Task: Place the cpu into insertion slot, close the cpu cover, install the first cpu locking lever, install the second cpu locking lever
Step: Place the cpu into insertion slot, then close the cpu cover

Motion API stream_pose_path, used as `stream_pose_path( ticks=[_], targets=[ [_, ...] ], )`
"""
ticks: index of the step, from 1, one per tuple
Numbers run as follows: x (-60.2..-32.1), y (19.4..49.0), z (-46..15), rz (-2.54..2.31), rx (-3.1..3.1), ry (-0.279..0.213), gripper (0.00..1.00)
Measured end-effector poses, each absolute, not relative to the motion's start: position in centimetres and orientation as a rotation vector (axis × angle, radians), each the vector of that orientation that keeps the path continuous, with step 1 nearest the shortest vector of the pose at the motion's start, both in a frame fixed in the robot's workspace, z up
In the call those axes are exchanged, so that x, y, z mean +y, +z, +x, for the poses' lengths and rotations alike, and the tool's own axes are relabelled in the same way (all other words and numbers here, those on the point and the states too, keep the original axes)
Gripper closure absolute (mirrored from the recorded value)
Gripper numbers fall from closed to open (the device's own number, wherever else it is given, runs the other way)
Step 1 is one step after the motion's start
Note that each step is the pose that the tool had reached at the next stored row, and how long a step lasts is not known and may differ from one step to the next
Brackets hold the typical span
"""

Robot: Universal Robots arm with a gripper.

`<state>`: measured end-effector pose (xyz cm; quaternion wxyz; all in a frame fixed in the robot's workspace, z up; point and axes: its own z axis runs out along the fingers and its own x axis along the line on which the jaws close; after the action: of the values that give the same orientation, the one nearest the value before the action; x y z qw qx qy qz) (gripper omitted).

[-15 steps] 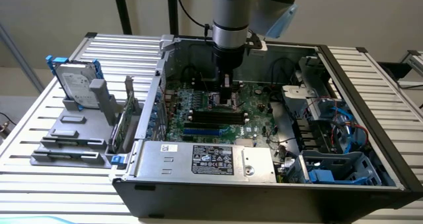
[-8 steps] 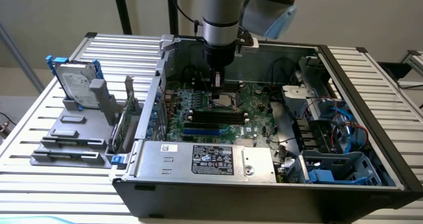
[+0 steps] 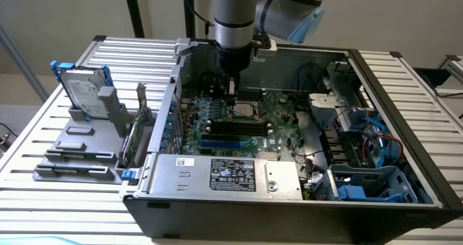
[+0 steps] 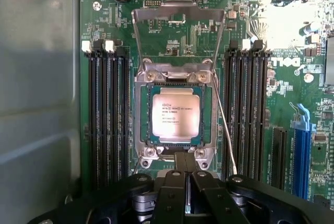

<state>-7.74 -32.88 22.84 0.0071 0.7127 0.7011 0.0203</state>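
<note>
Cpu seated; end effector seemingly at socket edge.

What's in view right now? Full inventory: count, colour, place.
computer case: one, black, open, on the slatted table
motherboard: one, green, inside the case
cpu: one, silvery face up, seated in the socket
cpu cover: one, silvery, hinged open off the socket
memory slots: two banks, black, either side of the socket
power supply: one, silver, inside the case
hard drive: one, silver, on a grey stand, exterior view's left
arm: one, grey, reaching down into the case
gripper: one, black, fingers shut, beside the socket
</note>
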Motion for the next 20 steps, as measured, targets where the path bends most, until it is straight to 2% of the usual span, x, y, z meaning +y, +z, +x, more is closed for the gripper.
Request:
stream_pose_path(
  ticks=[14, 20],
  targets=[
    [-32.9, 22.9, -7.8, 2.228, 2.194, 0.063, 0.89],
    [-32.9, 22.9, -5.3, 2.231, 2.197, 0.057, 0.89]
  ],
)
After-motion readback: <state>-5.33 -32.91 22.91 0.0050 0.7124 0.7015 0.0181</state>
